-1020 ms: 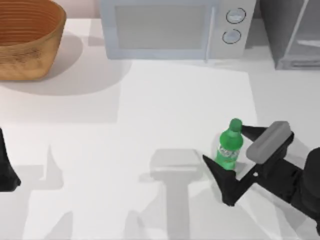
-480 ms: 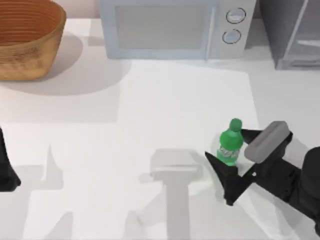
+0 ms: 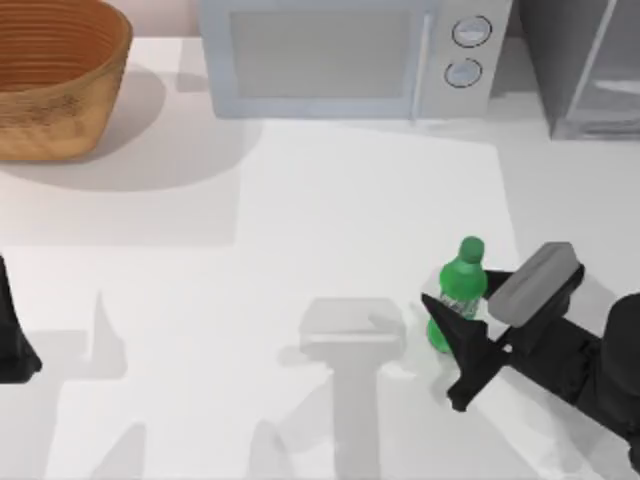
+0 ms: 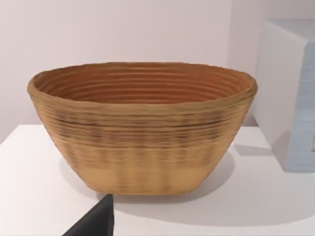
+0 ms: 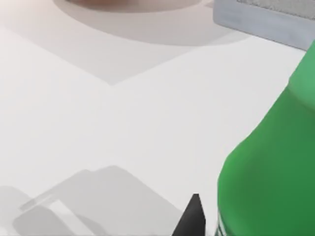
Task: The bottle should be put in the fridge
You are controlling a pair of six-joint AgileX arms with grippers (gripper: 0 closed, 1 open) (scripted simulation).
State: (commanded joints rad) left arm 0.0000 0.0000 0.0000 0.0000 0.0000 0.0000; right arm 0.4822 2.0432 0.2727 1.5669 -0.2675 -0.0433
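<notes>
Two fingers of the right hand (image 3: 468, 305) grip the upright small green plastic soda bottle (image 3: 458, 292), which an uneven squeeze could topple on the white bench (image 3: 300, 250).

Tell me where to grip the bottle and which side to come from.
Grip the bottle round its body at the label, below the narrow cap. It stands upright, so its round sides suit a level pinch. Come from the table's right, as the right gripper does, with one finger on each side of the body. The left arm is parked at the left edge.
</notes>
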